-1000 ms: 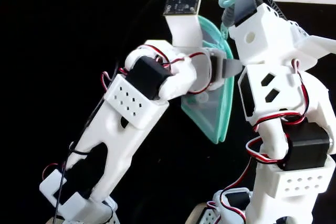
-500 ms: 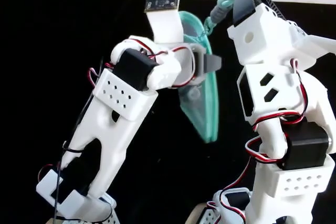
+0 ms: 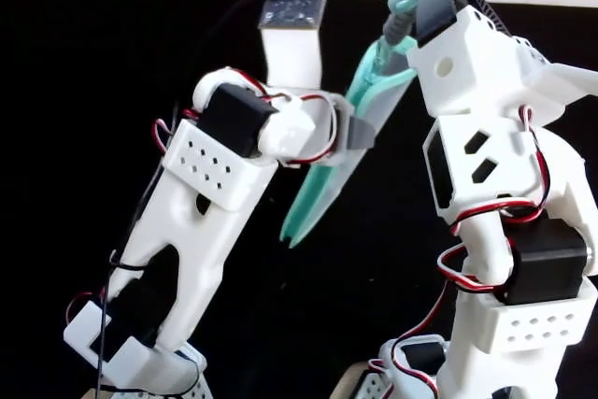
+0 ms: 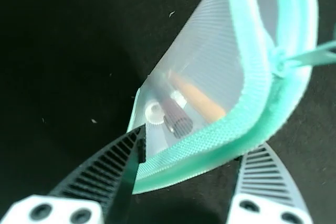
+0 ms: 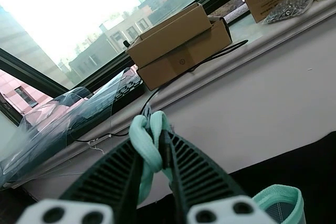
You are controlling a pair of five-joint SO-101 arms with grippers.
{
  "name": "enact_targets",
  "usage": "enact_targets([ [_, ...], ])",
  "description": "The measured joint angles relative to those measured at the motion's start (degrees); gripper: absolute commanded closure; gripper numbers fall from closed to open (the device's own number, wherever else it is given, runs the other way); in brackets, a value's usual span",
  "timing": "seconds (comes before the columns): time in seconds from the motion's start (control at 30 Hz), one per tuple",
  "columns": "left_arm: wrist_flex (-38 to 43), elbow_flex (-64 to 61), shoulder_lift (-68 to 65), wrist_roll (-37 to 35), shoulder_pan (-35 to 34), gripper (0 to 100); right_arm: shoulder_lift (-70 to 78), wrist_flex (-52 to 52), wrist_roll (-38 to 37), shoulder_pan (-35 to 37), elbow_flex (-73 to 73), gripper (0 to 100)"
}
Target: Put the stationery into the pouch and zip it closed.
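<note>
Tabletop [image 3: 75,137]: a black surface spreading under and behind both arms; a pale wall runs along its far edge.

Window [image 5: 79,14]: seen behind the right tool, with a sill below it and buildings outside.

Right arm [image 3: 495,184]: white, standing upright at the tabletop's near right, its tool raised at the top.

Left arm [image 3: 196,221]: white, leaning up from the near left towards the right arm, with its wrist camera board on top.

Boxes [image 5: 178,45]: two flat cardboard boxes stacked on the sill, with a dark cable running past them.

Pouch [image 3: 322,195]: clear, with a teal edge, held off the tabletop between the two arms. It hangs tilted, its upper end at the right tool and its lower end free.

Left tool [image 4: 191,153]: open at the pouch, its ribbed fingers wide apart. In the high view it overlaps the pouch about midway along.

Right tool [image 5: 155,148]: closed on the cord, which is pinched between its two ribbed fingers.

Zipper [image 4: 252,103]: a teal band curving along the pouch's edge. Whether it is fully closed cannot be told.

Cord [image 5: 149,135]: a teal looped pull, running from the zipper's slider [image 4: 278,65] up to the right tool.

Stationery [image 4: 191,100]: inside the pouch, lying close to the left tool's end. A tan stick, a dark pen-like piece and a small white cap can be made out.
</note>
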State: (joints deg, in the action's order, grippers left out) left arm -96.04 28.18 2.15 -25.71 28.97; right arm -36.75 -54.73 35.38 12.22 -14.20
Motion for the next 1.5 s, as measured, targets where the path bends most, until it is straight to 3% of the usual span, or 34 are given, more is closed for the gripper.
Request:
enact_targets([
  [0.23, 4.4, 0.0, 0.0, 6.5, 0.0, 71, -0.1, -1.7, 0.0, 0.0, -0.1, 99.3],
  [0.67, 9.3, 0.0, 0.0, 7.2, 0.0, 71, -0.1, -2.0, 0.0, 0.0, -0.1, 99.3],
  [1.17, 9.2, 3.8, -0.1, 7.2, 0.0, 72, -0.1, -2.1, 0.0, 0.1, -0.1, 99.3],
  [1.5, 3.0, 4.1, -0.2, 6.9, 0.0, 72, -0.1, -2.2, 0.0, 0.1, -0.1, 99.3],
])
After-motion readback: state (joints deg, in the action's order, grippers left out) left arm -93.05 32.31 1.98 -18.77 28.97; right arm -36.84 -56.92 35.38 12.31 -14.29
